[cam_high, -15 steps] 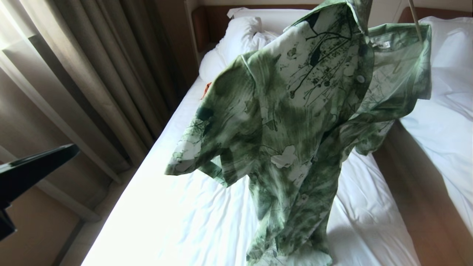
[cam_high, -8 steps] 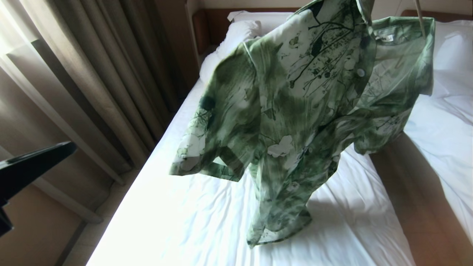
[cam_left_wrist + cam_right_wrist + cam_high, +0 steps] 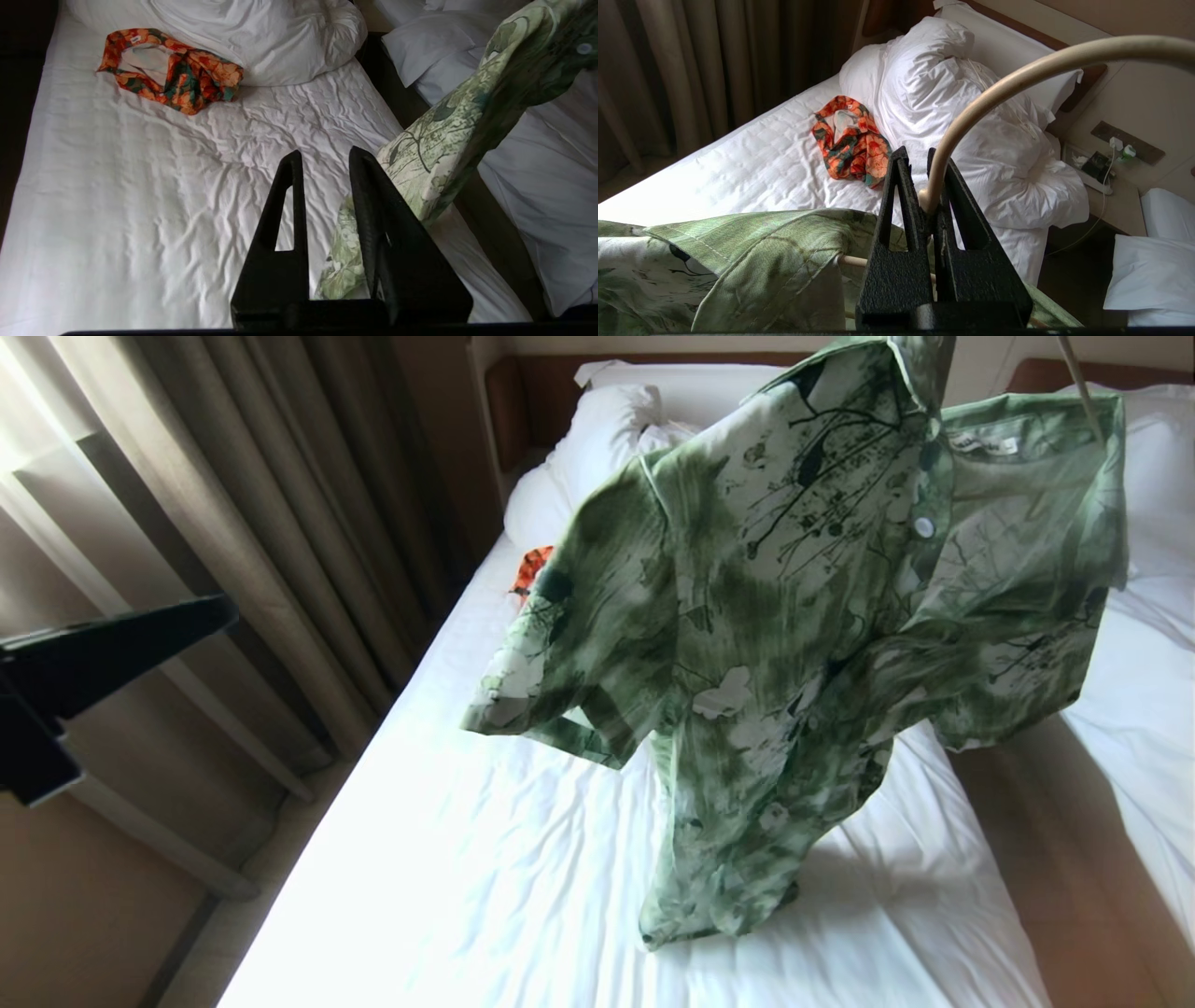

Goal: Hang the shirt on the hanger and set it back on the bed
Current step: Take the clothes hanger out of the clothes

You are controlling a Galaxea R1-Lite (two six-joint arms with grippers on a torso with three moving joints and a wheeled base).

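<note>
We have the shirt (image 3: 794, 644) already draped on the hanger (image 3: 1017, 79) and held up in the air over the bed (image 3: 467, 896), its lower hem just brushing the wrinkled sheet, but only one shoulder is on, so we judge the hanging still in hand and the setting-down yet to come. Our right tool (image 3: 923, 186) is pressed together on the hanger's cream neck just below the hook, with the collar bunched right under it. Our left tool (image 3: 322, 161) hovers off to the left of the shirt, slightly spread and pinching nothing. The next move, as we read it, calls for keeping the hanger up while our left tool takes hold of the shirt's left shoulder. There is broad bare sheet below and to the left of the shirt; the orange patterned garment (image 3: 170, 70) and the pillows (image 3: 971, 116) sit near the headboard, well apart. The bed's right edge and the gap to the neighbouring bed (image 3: 1139, 709) lie close under the right sleeve, so we should keep leftward.
</note>
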